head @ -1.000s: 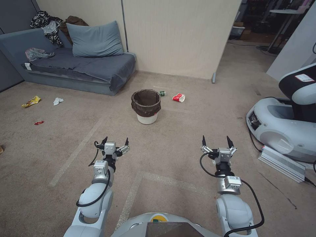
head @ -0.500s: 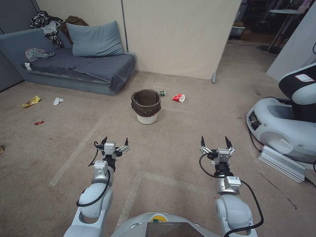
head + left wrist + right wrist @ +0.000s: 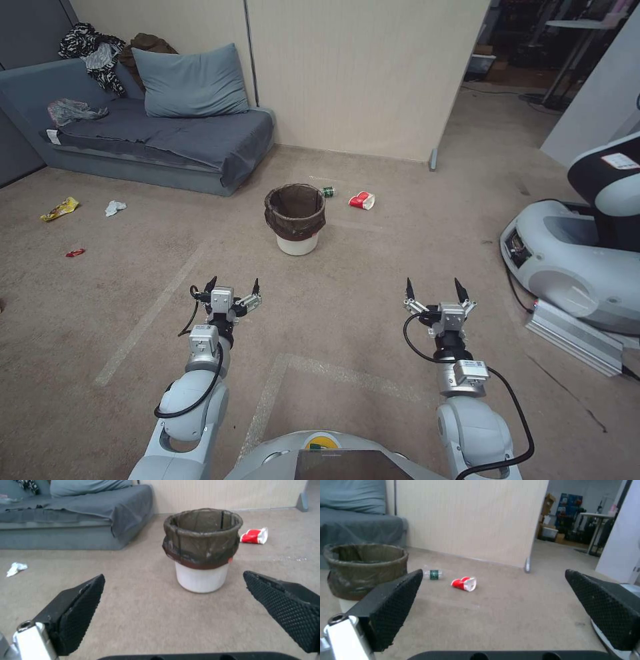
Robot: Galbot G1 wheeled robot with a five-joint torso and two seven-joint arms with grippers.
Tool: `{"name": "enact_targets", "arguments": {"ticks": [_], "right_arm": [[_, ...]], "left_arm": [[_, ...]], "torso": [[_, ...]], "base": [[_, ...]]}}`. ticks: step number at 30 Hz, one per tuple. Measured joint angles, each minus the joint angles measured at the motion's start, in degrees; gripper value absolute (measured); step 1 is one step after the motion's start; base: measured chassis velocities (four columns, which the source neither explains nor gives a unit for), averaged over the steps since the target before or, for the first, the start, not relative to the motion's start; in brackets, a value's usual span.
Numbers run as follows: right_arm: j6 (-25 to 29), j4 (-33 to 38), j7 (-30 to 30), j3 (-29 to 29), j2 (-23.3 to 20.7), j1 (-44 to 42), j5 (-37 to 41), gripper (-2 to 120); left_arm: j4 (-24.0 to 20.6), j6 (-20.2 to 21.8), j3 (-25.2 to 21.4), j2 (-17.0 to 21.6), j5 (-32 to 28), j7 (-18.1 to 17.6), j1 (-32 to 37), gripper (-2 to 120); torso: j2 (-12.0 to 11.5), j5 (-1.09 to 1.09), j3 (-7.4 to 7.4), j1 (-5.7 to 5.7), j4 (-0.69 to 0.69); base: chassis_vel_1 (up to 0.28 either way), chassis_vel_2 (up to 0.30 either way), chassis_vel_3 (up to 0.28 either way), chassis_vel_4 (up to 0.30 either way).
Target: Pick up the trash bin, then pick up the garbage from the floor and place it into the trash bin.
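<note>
The trash bin (image 3: 296,219), a white bucket with a dark brown bag over its rim, stands upright on the carpet ahead of me; the left wrist view has the trash bin (image 3: 202,552) right of centre. Garbage lies around it: a red-and-white cup (image 3: 362,199) and a clear bottle with a green label (image 3: 327,192) just behind the bin, a yellow wrapper (image 3: 59,209), a white tissue (image 3: 115,208) and a red wrapper (image 3: 75,253) at the left. My left gripper (image 3: 233,288) and right gripper (image 3: 432,290) hang open and empty, short of the bin.
A grey sofa (image 3: 153,137) with a cushion and clothes stands at the back left. A beige partition wall (image 3: 360,73) closes the back. Another robot's white base (image 3: 573,260) and a metal box (image 3: 579,337) sit at the right.
The whole picture has shifted slightly down, so the camera has moved. Both grippers stay open in the same pose.
</note>
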Motion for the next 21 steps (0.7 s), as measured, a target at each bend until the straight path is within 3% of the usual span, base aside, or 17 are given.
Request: {"name": "enact_targets", "arguments": {"ticks": [21], "right_arm": [[0.11,-0.11,-0.34,-0.21,-0.01,0.14,0.10,100]], "left_arm": [[-0.17,-0.03,-0.06,0.00,-0.03,0.03,-0.06,100]], "torso": [[0.00,0.01,0.00,0.00,0.02]], "base": [[-0.158,0.158,0.162,-0.162]]}}
